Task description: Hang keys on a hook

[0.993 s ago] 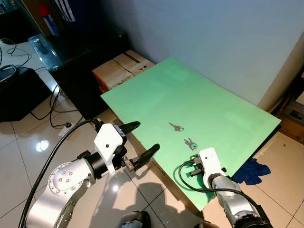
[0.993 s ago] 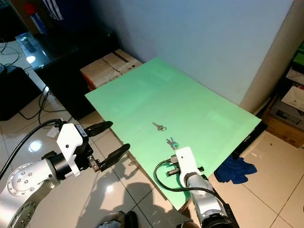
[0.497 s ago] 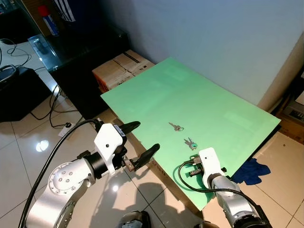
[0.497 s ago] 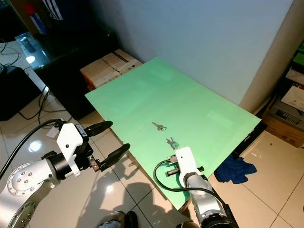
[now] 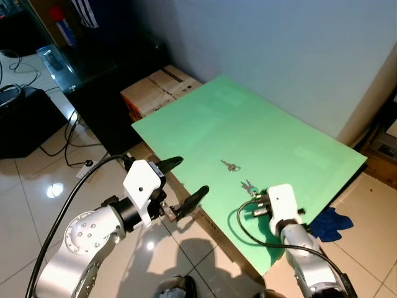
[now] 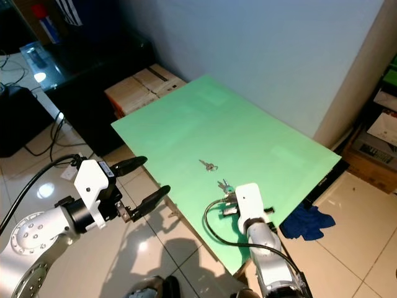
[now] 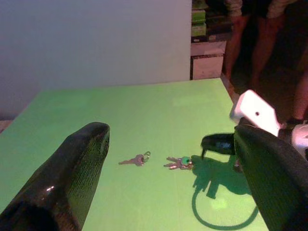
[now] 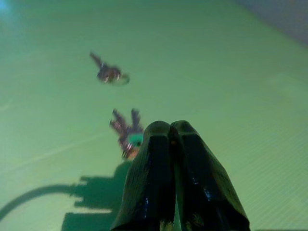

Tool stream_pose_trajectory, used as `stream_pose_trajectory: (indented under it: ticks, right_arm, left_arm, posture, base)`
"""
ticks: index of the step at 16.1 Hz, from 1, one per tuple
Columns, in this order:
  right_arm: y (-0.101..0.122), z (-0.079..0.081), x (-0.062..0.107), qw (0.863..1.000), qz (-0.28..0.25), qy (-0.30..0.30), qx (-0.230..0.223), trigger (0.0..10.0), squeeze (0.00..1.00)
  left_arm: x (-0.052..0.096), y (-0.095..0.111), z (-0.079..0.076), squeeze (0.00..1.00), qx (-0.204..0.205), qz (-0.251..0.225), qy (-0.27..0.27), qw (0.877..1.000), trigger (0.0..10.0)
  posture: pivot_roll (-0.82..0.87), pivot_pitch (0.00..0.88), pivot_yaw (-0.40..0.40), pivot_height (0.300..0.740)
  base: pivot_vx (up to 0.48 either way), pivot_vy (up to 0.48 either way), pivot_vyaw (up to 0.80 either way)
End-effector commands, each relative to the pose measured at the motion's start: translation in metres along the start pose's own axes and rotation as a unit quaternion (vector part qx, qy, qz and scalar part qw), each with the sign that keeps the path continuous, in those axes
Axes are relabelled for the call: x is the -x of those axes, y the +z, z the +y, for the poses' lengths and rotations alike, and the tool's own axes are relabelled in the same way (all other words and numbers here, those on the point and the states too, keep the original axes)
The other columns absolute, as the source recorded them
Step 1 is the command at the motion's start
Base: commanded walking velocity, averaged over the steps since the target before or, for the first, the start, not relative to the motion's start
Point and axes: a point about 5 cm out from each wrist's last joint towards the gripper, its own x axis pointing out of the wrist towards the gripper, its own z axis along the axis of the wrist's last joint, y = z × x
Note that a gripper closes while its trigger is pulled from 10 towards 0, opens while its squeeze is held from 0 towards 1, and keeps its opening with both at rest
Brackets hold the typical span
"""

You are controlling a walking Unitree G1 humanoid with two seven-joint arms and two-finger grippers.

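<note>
Just beside green-tagged keys (image 5: 250, 186), right gripper (image 8: 172, 139), fingers pressed together, has been raised; grasp not yet made. Left gripper (image 5: 186, 183) is held spread.

No text, label, brand, number or sign can be read anywhere (the cardboard boxes (image 5: 160, 89) by the wall carry markings too small and blurred to read).

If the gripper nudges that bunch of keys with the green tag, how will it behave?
The bunch of metal keys with the green tag lies flat on the green tabletop, so it would probably slide, not roll. Its keys splay apart, so they likely swing loosely when lifted. The shut right gripper sits close.
</note>
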Motion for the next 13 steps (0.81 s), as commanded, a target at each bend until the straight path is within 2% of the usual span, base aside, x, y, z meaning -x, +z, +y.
stream_pose_trajectory:
  ticks: [1,2,4,8,11,13]
  right_arm:
    - [0.008,0.002,0.003,0.999,-0.027,-0.005,0.026,0.0,0.00]
    - [0.013,0.000,0.005,0.998,-0.042,-0.014,0.055,0.0,0.00]
    - [0.016,-0.004,0.008,0.994,-0.054,-0.032,0.085,0.0,0.00]
    - [0.025,-0.007,0.011,0.994,-0.072,-0.027,0.077,0.0,0.00]
    - [0.041,-0.002,0.014,0.994,-0.102,-0.002,0.048,0.0,0.00]
    - [0.052,-0.001,0.016,0.991,-0.120,-0.002,0.055,0.0,0.00]
  left_arm:
    - [0.000,0.001,0.003,0.00,-0.009,-0.001,0.005,1.000,10.0]
    - [0.000,0.000,0.003,0.00,-0.009,-0.002,0.006,1.000,10.0]
    - [0.000,-0.001,0.005,0.00,-0.010,-0.003,0.009,1.000,10.0]
    - [0.000,-0.004,0.006,0.00,-0.001,-0.006,0.026,1.000,10.0]
    - [0.002,-0.009,0.011,0.00,0.003,-0.005,0.063,0.998,10.0]
    - [0.003,-0.011,0.015,0.00,0.009,-0.008,0.093,0.996,10.0]
  posture:
    - [0.11,0.067,0.126,0.740]
    - [0.10,0.062,0.124,0.740]
    - [0.10,0.056,0.122,0.740]
    - [0.07,0.027,0.108,0.740]
    - [0.06,0.017,0.100,0.740]
    - [0.06,0.010,0.093,0.740]
  base:
    - [0.000,0.000,0.00]
    - [0.000,0.000,0.00]
    - [0.000,0.000,0.00]
    - [0.000,0.000,0.00]
    - [0.000,0.000,0.00]
    - [0.000,0.000,0.00]
